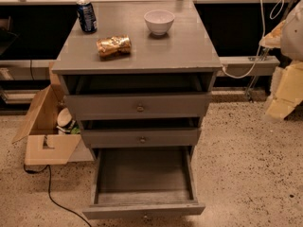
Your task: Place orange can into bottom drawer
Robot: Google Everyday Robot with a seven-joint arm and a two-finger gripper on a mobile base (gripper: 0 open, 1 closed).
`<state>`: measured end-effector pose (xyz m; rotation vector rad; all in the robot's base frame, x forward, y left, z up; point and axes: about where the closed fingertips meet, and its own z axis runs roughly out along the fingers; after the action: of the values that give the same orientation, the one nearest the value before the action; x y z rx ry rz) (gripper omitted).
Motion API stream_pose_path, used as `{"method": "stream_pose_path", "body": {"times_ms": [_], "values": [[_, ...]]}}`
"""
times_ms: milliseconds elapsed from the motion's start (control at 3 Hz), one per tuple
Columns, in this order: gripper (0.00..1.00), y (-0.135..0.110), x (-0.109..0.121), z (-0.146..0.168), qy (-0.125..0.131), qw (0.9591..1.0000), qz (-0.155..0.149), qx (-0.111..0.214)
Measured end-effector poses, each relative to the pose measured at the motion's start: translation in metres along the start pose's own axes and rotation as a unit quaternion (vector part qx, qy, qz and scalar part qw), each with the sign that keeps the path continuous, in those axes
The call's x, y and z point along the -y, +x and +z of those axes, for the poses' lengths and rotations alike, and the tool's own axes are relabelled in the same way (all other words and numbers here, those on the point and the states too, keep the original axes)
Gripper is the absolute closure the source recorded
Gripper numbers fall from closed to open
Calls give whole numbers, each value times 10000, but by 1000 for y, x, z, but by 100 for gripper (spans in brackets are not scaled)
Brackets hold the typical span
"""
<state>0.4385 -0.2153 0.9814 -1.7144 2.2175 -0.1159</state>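
Orange can point(114, 46) lies on cabinet point(189, 51); end effector point(283, 98) far right.

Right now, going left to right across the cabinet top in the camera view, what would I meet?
In order: dark blue can → orange can → white bowl. The gripper is in view at the right edge.

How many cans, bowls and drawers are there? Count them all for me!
Cans: 2 (orange can lying down, dark blue can standing)
Bowls: 1 (white bowl)
Drawers: 3 (top drawer, middle drawer, bottom drawer, open widest)
Total: 6
The gripper hangs at the right edge, holding none of them.
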Motion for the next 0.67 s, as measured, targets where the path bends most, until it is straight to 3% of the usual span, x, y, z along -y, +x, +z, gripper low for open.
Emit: {"method": "stream_pose_path", "body": {"times_ms": [333,667], "values": [[0,0,0,0,0,10000,0,1],[0,-28,28,15,68,9985,-140,522]]}}
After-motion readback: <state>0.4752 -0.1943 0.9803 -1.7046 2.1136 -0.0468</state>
